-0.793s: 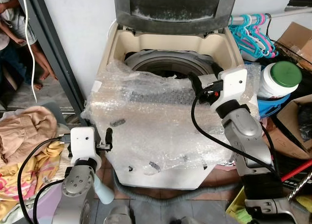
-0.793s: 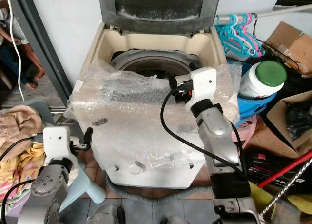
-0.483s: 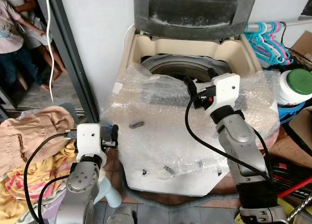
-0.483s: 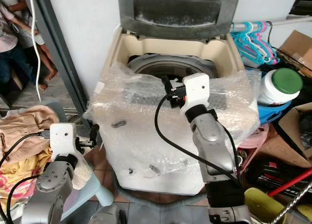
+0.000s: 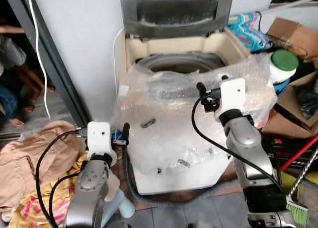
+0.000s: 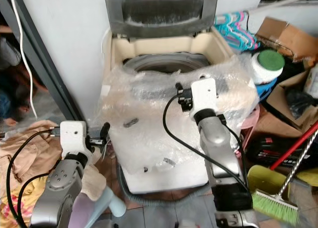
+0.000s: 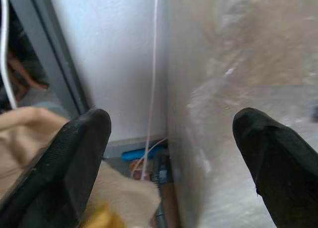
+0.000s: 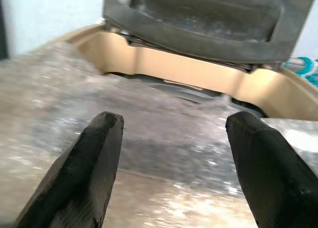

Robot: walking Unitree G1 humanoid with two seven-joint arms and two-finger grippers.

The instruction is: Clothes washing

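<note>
Washing machine [image 5: 149,49]: stood against the wall, lid raised, front swathed in bubble wrap [image 5: 169,133].
Right gripper [image 8: 171,138]: held over the wrapped front edge, fingers spread, nothing gripped.
Left gripper [image 7: 171,153]: lowered beside the machine's left side, fingers spread (empty).
Clothes [image 5: 30,158]: heaped on the floor, left of the machine.
Hangers [image 5: 246,27]: hung at the right.

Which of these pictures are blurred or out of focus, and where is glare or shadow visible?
Left eye view: mostly sharp; the bubble wrap over the washing machine glints, and the doorway on the left is in shadow. Right eye view: the green broom is smeared. Left wrist view: the fingers and the wrapped machine side are soft. Right wrist view: the wrap is motion-blurred, the open lid clearer.
</note>
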